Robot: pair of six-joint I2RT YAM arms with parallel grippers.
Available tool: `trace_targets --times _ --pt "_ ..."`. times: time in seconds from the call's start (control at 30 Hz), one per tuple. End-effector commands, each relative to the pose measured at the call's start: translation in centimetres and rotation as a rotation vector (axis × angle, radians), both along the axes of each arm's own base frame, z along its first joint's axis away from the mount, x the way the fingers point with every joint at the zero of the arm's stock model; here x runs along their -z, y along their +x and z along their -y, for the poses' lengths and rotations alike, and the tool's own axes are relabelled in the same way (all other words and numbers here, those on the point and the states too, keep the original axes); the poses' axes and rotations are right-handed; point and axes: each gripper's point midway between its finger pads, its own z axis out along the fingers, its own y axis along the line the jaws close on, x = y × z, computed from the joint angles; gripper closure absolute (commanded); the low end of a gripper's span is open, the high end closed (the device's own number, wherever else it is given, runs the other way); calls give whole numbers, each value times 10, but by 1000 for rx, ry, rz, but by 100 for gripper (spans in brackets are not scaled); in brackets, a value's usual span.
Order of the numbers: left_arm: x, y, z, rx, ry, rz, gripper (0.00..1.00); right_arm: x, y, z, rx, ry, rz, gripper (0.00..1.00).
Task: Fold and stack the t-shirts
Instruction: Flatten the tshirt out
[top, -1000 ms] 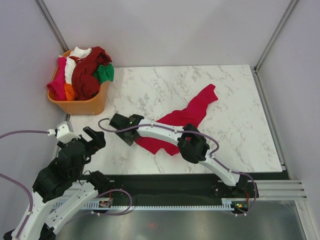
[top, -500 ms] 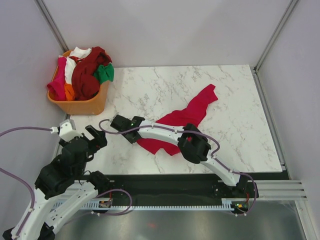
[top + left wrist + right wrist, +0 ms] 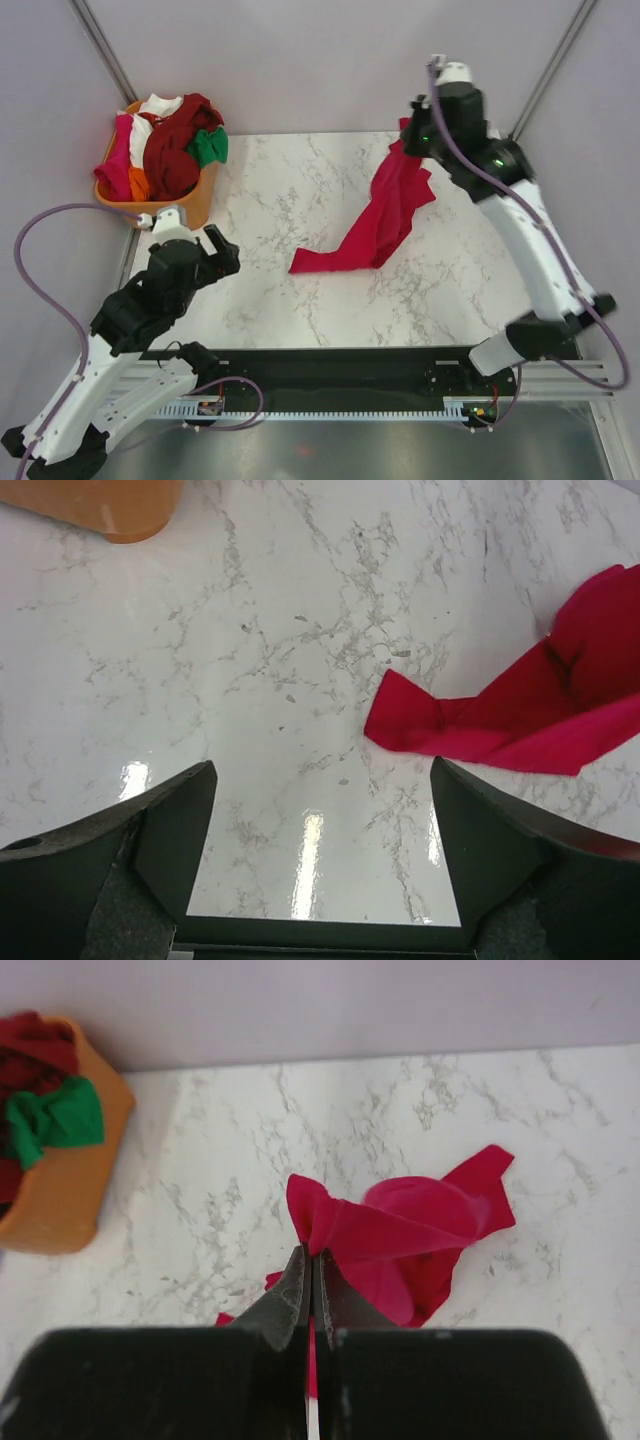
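Note:
A crimson red t-shirt [image 3: 385,215] hangs stretched from my right gripper [image 3: 412,140], which is raised over the table's far right and shut on a pinch of the cloth [image 3: 345,1225]. The shirt's lower end [image 3: 305,263] trails on the marble near the middle. In the right wrist view the right gripper [image 3: 312,1257] has its jaws pressed together on the red fabric. My left gripper [image 3: 225,255] hovers open over the near-left table; in its own view the left gripper [image 3: 322,772] holds nothing, and the shirt's corner [image 3: 415,720] lies just beyond it. More t-shirts [image 3: 175,145] fill the basket.
The orange plastic basket [image 3: 165,212] stands at the far left corner of the marble table [image 3: 290,190], heaped with maroon, magenta, white, orange and green [image 3: 208,147] cloth. Grey walls and metal posts close in the back and sides.
My right gripper shut on the red shirt near the front middle and swung up to the far right, pulling the cloth out long. The left arm moved forward, towards the shirt.

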Motion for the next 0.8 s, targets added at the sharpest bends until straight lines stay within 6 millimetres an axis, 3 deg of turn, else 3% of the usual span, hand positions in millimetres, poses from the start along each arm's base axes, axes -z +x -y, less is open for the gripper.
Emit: trace_targets --times 0.0,0.03,0.1,0.13,0.2,0.27,0.3,0.37,0.4,0.5,0.53,0.6,0.77 --pt "-8 15 35 127 -52 32 5 24 -53 22 46 -52 -70 100" --pt "-3 20 43 142 -60 24 5 19 -62 37 79 -49 -47 100" --pt "17 29 61 177 -57 -46 5 37 -68 62 167 -80 -70 100" --pt "27 32 68 187 -55 -70 4 33 -78 69 176 -65 -53 100" --pt "46 46 87 210 -46 -126 3 50 -88 74 178 -69 -75 100" --pt "53 60 103 216 -67 -142 0 51 -100 82 189 -49 -59 100" --pt "69 68 115 231 -58 -189 0 63 -104 85 205 -54 -80 100" --pt "72 82 127 237 -66 -189 0 68 -111 92 217 -54 -79 100" --pt "86 93 136 232 -45 -219 0 78 -114 94 220 -64 -98 100" --pt "85 117 154 246 -40 -218 0 89 -126 110 283 -74 -97 100" --pt "92 127 164 257 -28 -242 0 83 -135 117 305 -36 -64 100" --pt "100 135 173 263 -27 -264 0 93 -141 124 325 -40 -60 100" --pt "151 143 184 221 -36 -368 4 111 -143 121 302 -71 -110 100"
